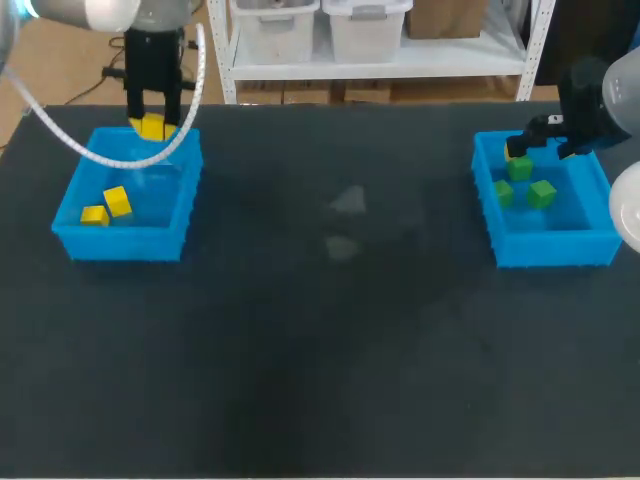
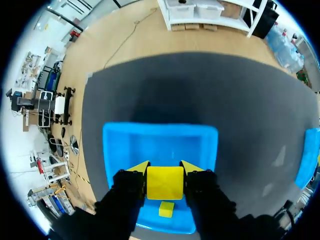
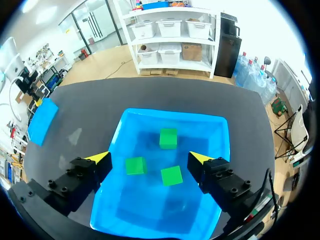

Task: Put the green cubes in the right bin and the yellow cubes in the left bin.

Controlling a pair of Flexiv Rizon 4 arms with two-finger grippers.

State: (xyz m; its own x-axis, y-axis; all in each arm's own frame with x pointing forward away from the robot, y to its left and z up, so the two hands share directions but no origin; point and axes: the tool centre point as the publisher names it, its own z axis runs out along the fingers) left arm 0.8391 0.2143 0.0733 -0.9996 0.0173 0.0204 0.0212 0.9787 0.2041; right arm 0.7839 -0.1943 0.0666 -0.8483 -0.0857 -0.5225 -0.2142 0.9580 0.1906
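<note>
At the left of the dark table (image 1: 320, 350) sits the left bin (image 1: 120, 243), a blue tub with two loose yellow cubes on its floor: one (image 1: 95, 214) near the front left corner and the other (image 1: 118, 201) just beside it, a little farther back. Over the bin's far wall hangs the left end effector (image 1: 152, 125), its fingers clamped from two sides on a third yellow cube (image 2: 165, 184). The left wrist view shows this cube sitting square between the yellow tips, above the inside of the bin. A loose yellow cube lies on the bin floor beneath it. Well apart, at the right of the table, stands the right bin (image 1: 555, 248), also blue, and it holds three green cubes. One (image 1: 520, 168) lies toward the far wall, one (image 1: 503, 192) by the left wall and one (image 1: 542, 193) near the middle, none of them touching. The right end effector (image 3: 150, 159) hangs above this bin with its fingers spread wide apart. They grip nothing, and the three green cubes rest on the bin floor below them.
</note>
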